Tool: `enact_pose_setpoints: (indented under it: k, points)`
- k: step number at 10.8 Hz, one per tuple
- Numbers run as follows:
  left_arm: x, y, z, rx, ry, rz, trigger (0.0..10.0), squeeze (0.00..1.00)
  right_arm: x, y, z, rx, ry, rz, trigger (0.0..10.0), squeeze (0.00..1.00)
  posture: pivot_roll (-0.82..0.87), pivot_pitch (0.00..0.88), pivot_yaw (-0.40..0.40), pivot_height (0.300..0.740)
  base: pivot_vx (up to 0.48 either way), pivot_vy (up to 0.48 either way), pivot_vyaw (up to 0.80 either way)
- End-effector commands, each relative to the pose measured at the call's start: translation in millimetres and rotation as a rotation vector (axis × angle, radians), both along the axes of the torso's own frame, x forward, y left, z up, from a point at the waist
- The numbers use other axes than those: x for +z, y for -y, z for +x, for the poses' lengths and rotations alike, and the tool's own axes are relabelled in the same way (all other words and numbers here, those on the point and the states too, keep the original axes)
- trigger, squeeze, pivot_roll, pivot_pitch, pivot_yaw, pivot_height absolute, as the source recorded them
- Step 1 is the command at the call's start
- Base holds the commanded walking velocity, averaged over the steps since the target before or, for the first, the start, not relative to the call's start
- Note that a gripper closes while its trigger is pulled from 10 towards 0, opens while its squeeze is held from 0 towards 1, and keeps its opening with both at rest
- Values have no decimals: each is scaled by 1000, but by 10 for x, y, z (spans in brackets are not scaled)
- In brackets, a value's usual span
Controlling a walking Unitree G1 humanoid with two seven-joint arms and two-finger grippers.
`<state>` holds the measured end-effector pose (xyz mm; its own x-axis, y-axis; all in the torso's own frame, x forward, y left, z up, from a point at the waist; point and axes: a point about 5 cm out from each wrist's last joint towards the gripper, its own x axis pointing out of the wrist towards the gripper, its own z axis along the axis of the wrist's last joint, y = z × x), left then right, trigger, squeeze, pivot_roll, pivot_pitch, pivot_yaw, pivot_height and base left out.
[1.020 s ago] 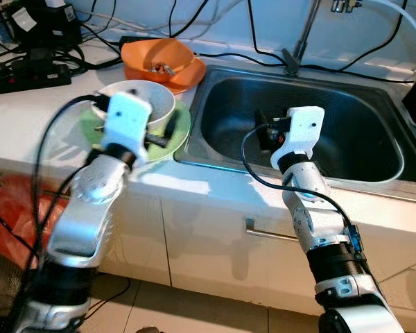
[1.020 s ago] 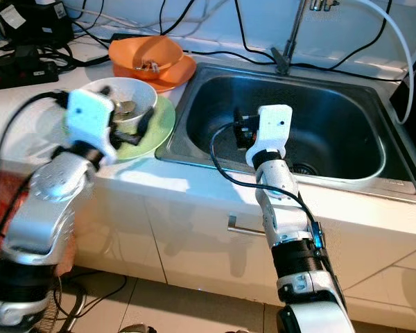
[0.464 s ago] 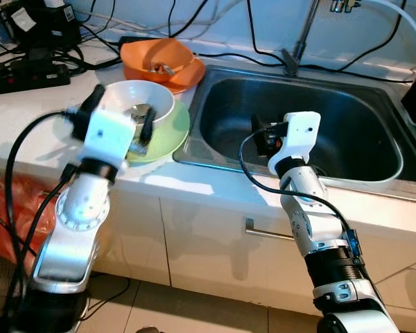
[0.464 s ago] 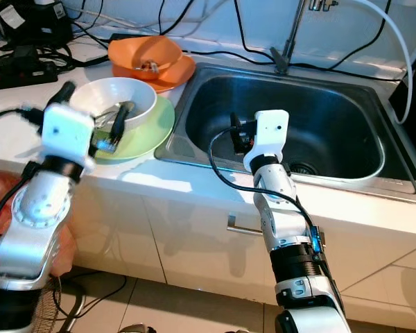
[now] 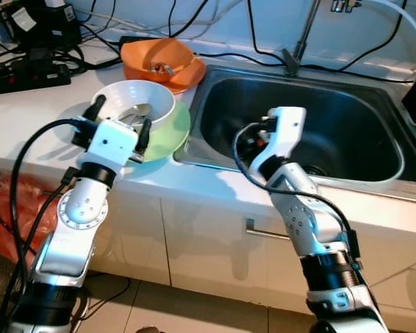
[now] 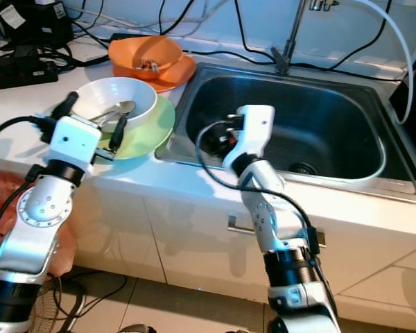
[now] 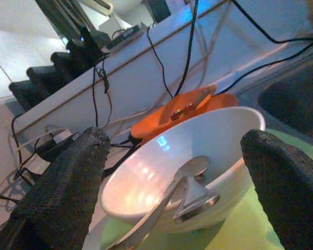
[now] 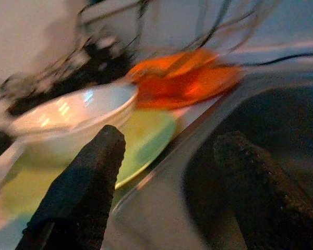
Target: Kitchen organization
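- Left gripper (image 5: 118,119) hovers at the counter's front edge, its two black fingers (image 7: 68,190) spread wide and holding nothing.
- Just ahead of it, framed between these fingers, stands the white bowl (image 7: 198,146); a metal spoon (image 7: 169,195) leans inside it, with the handle coming out over the rim toward the gripper.
- Under the bowl lies the green plate (image 5: 170,135), which reaches to the sink's rim (image 5: 194,163).
- Beyond the bowl, further from the gripper, sits the orange bowl (image 5: 163,59) on an orange plate, with small things inside that I cannot identify.
- Behind that, black cables (image 5: 48,59) and a power strip lie on the counter near the wall.
- Right gripper (image 8: 161,172) hangs over the near left part of the steel sink (image 6: 333,125), turned toward the bowls, its fingers wide apart and empty.
- At the sink's far rim rises the tap's stem (image 5: 298,45).
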<state>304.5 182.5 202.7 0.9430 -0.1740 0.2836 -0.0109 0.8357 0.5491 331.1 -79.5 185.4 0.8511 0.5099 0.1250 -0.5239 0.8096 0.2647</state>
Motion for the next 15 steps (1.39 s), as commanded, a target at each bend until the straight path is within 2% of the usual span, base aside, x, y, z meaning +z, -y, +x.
enact_pose_setpoints:
  k: [1, 3, 4, 5, 6, 7, 8, 10, 14, 15]
  points:
    - [18, 36, 15, -25, 9, 16, 10000, 0, 15, -1, -42, 44, 0, -13, 10000, 0, 128, 68, -35, 740, 0, 0, 0]
    - [-47, 63, 33, -54, -12, 32, 10000, 0, 16, -2, -152, 128, -16, -39, 10000, 0, 119, 71, -36, 740, 0, 0, 0]
    - [-113, 80, 47, -71, -37, 40, 6078, 0, 40, -11, -214, 165, -14, -43, 10000, 0, 114, 72, -35, 740, 0, 0, 0]
    - [-128, 98, 57, -92, -45, 54, 588, 0, 65, -35, -253, 199, -12, -35, 10000, 0, 114, 72, -35, 740, 0, 0, 0]
    - [-144, 95, 69, -99, -56, 55, 0, 0, 106, -85, -328, 271, -5, -27, 10000, 0, 116, 70, -35, 740, 0, 0, 0]
    - [-159, 81, 72, -95, -61, 62, 1137, 0, 117, -96, -358, 298, -5, -29, 10000, 0, 117, 70, -34, 740, 0, 0, 0]
    - [-179, 48, 74, -85, -68, 76, 10000, 0, 132, -111, -409, 342, -3, -32, 10000, 0, 117, 70, -36, 740, 0, 0, 0]
    - [-156, -14, 80, -63, -55, 83, 10000, 0, 151, -118, -465, 385, -5, -25, 10000, 0, 118, 69, -37, 740, 0, 0, 0]
    - [-137, -59, 86, -50, -47, 86, 10000, 0, 139, -129, -487, 384, -12, -34, 10000, 0, 119, 69, -33, 740, 0, 0, 0]
    - [-134, -64, 91, -52, -48, 83, 9490, 0, 141, -130, -486, 380, -11, -37, 10000, 0, 119, 69, -32, 740, 0, 0, 0]
